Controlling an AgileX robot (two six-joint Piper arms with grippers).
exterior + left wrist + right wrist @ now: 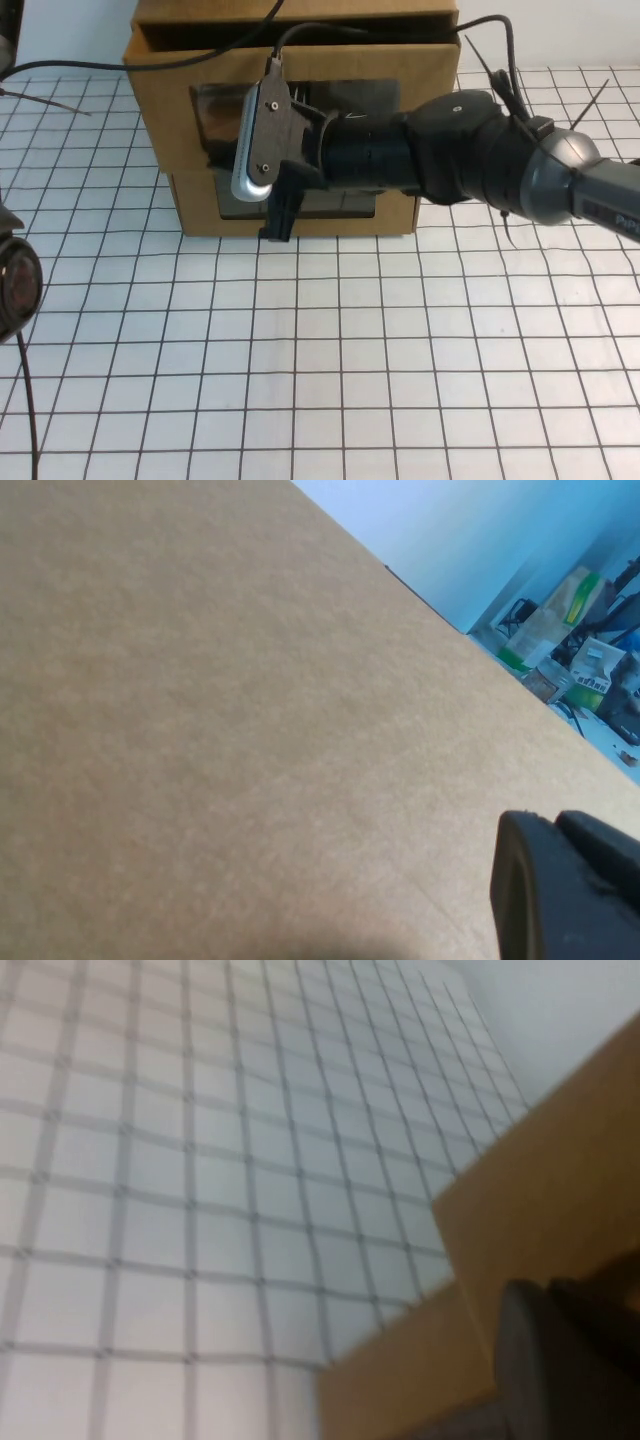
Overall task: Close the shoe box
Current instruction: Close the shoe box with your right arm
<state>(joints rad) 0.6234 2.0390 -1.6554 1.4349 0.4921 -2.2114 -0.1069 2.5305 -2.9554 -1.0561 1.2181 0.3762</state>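
At the far middle of the gridded white table (330,380) stand two brown cardboard boxes, one stacked on the other. The lower one is the shoe box (200,205), and its front face sits a little nearer to us than it would if pushed home; most of its clear window is hidden behind the arm. The upper box (300,45) shows a dark gap under its top edge, so its drawer front also looks slightly pulled out.

Reaching in from the right, the right arm (480,155) lies nearly level across the front of the stack. The right gripper (278,222) is at the shoe box's front face, held well above the table. Whether it touches the cardboard I cannot tell, and I cannot tell how far apart its fingers are. In the right wrist view, a blurred dark finger (560,1370) sits against brown cardboard with the grid beyond.

Over on the left, only a dark rounded part of the left arm (15,285) shows at the table's near left edge. The left gripper (565,890) appears only in the left wrist view, as a dark finger close against a plain cardboard surface (230,730); how its fingers are set cannot be made out.
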